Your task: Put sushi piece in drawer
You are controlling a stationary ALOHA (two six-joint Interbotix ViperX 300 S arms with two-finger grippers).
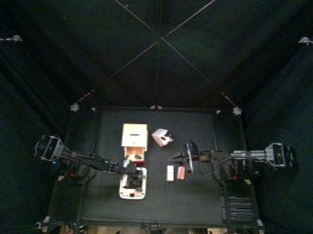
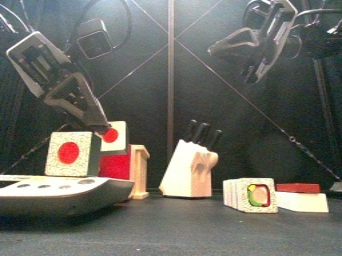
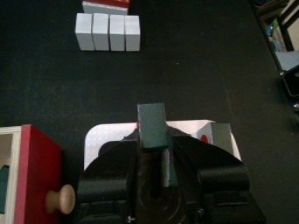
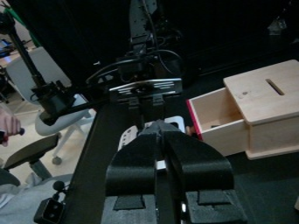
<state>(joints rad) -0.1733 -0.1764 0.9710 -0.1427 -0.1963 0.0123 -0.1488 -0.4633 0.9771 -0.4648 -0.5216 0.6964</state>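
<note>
Sushi piece (image 1: 173, 172) is outside the open, empty drawer (image 4: 216, 112); left claw (image 3: 158, 144) holding it, right claw (image 4: 163, 131) closed, empty

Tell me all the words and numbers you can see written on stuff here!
None can be read in any view.
The tan box with its red drawer shows bare wood and a slot, no writing.
The knife block is plain.
The blocks with a red dot carry only a picture, no letters.
The white blocks look blank.

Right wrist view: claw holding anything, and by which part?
Nothing. The right claw is shut and empty; the sushi piece is held by the left claw.
</note>
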